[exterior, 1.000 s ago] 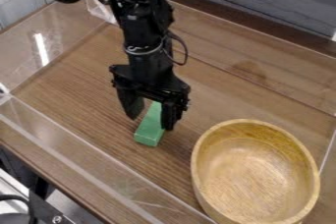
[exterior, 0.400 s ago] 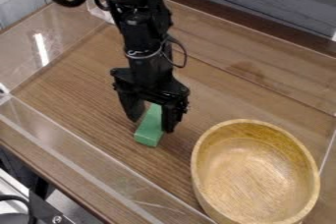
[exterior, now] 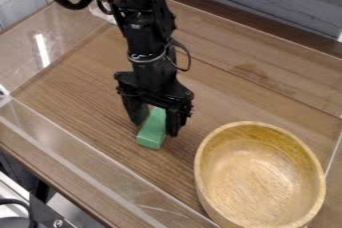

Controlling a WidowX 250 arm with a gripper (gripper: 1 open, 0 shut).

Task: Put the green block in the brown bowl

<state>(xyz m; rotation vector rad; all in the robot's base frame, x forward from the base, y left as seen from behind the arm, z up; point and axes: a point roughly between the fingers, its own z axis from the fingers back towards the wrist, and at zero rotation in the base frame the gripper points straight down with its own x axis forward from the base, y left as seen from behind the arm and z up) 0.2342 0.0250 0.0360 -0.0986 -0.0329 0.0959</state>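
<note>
Across a brown wooden tabletop (exterior: 80,87), shows fine grain and thin seams between boards, with a pale gray panelled wall (exterior: 254,2) behind. Along the near left side, carries a glossy clear strip (exterior: 87,172), streaked with reflections. Comes down from the top left in black, knobbly, jointed parts, ending in a dark pincer (exterior: 158,115). Stands wide open there, jaws spread to either side of the far part of the green block (exterior: 154,130). Cannot tell from this view whether touching it; shows no closed grip. Bears a thin black cable (exterior: 186,50), curving out in a loop beside the upper works.

Lies on the wood beneath the pincer, partly hidden at its far end: matte, plain green, elongated and straight-sided, with the near end in plain sight. Sits outside the brown bowl (exterior: 259,179), to its left in view and apart from it. Looks round, broad and hollow in that bowl, light tan inside, with smooth walls and a thick, rounded, yellowish rim.
</note>
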